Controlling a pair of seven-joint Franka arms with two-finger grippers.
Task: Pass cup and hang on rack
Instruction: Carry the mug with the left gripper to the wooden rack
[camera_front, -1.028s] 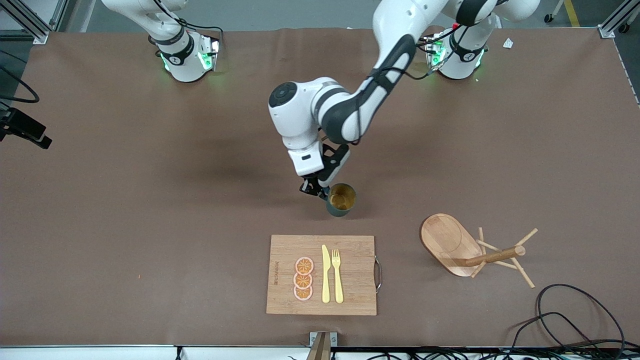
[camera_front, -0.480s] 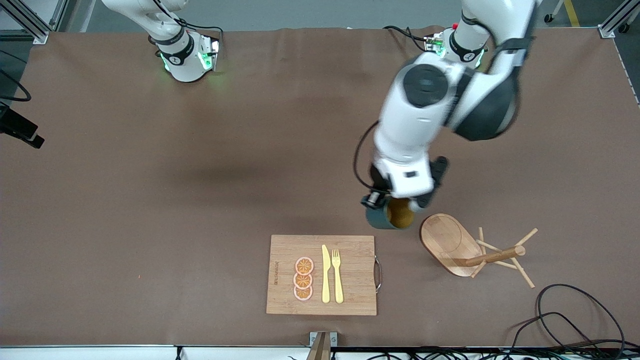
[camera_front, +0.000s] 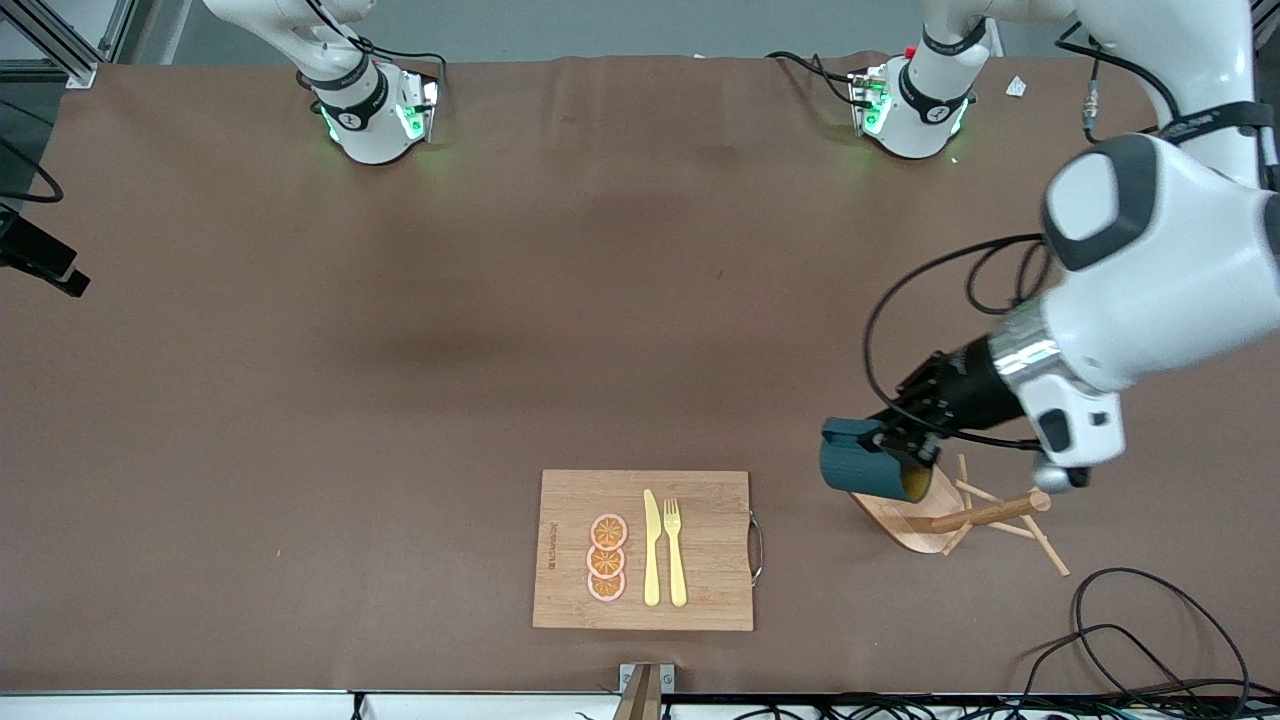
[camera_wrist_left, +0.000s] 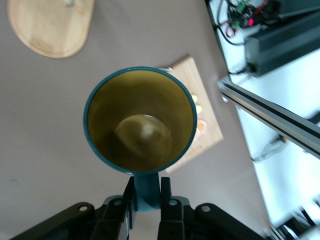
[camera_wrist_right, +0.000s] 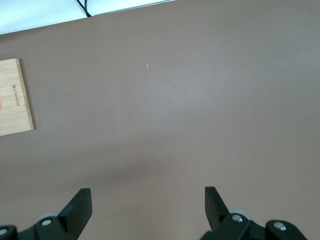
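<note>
Brown table: cutting board, rack, cables.

The front camera looks down from high across the table; both wrist cameras share its cutting board, at six o'clock.

A brown sheet covers the counter from edge to edge. Grey floor shows along the top, with aluminium frame bars at the corners. Black cables lie coiled near one lower corner.
</note>
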